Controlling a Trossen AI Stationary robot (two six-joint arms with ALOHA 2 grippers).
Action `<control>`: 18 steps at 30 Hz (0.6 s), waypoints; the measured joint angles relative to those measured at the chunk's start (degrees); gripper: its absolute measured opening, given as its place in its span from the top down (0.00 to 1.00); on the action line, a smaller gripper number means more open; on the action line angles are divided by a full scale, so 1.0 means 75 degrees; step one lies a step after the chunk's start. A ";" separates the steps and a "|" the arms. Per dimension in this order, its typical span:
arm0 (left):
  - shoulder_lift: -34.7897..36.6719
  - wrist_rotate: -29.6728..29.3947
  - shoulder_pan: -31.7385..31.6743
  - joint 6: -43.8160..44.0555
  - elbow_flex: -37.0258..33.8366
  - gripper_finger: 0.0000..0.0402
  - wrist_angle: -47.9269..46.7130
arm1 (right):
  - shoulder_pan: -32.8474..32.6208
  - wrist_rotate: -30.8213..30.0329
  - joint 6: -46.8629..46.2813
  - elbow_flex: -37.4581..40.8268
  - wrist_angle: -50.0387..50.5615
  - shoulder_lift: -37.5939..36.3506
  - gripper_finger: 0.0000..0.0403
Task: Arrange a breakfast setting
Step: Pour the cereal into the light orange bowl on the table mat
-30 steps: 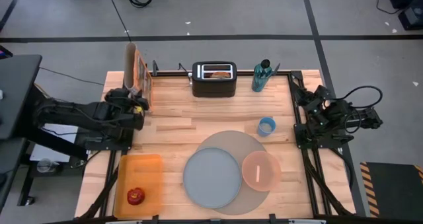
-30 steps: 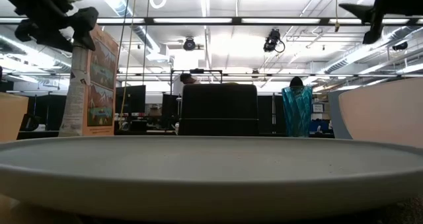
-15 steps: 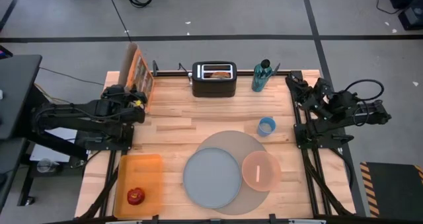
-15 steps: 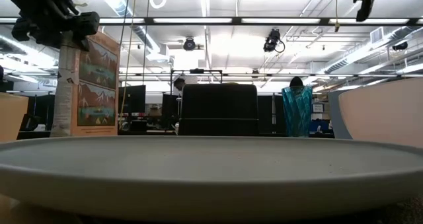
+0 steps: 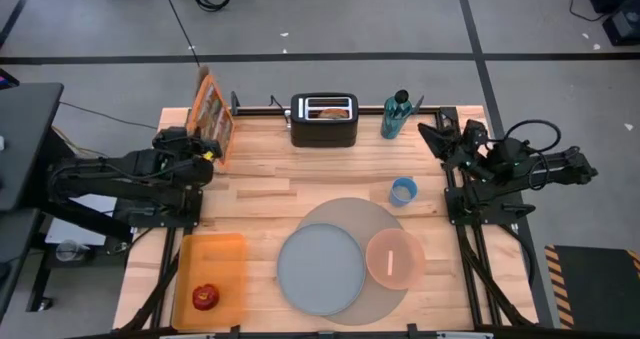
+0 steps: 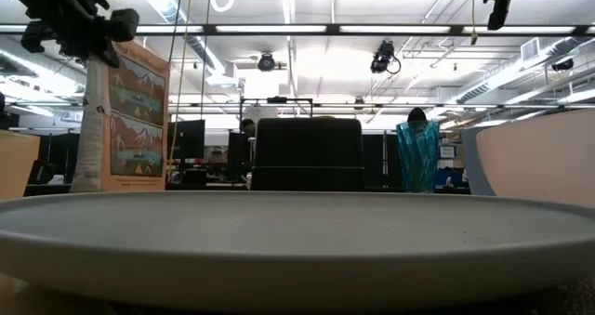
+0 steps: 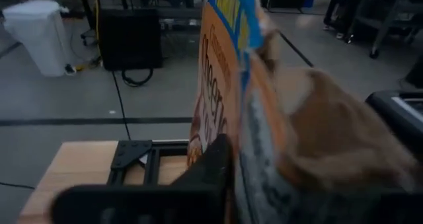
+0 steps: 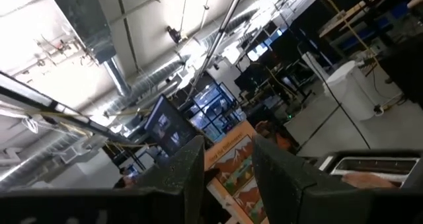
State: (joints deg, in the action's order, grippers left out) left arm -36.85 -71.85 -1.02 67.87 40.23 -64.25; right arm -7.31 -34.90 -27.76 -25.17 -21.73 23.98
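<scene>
Pale wood planks form the table (image 5: 260, 194), seen from overhead, with grey floor around it. Nearest the bottom edge of the frame, lower left, a red apple (image 5: 205, 297) sits in an orange tray (image 5: 215, 254). At lower centre a grey-blue plate (image 5: 320, 269) rests on a large round grey mat (image 5: 345, 214), and a translucent pink bowl (image 5: 395, 257) sits at the mat's right edge, a pale spoon-like strip inside it. Just above, right of centre, stands a small blue cup (image 5: 403, 191).

At middle left, the left gripper (image 5: 207, 149) has its fingers closed on a cereal box (image 5: 213, 122), which tilts. The box is probably light, its thin card easily crushed, so a hold on the flat faces suits it. At middle right, the right gripper (image 5: 440, 139) hangs above the table's edge, fingers narrowly apart, holding nothing.

Along the top edge stand a black toaster (image 5: 324, 120), a tan bagel (image 5: 330, 109) in its slot, and a teal bottle (image 5: 395, 116). The bagel looks soft and light; the plate, bowl and cup look rigid and smooth, best gripped at their rims.
</scene>
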 joint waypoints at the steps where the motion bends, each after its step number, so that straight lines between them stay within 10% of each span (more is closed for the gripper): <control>1: 0.0097 0.0062 0.0000 -0.0015 0.0091 0.97 -0.0002 | 0.0000 0.0018 -0.0035 0.0000 0.0004 0.0073 0.67; 18: 0.0469 0.3707 0.0000 -0.5047 0.4271 0.98 0.0788 | 0.0155 0.0719 0.0101 -0.1435 0.1607 0.1370 0.67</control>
State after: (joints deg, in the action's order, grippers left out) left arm -33.34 -44.04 -1.02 30.02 72.26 -58.35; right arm -6.15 -29.50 -27.00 -35.93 -9.68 34.26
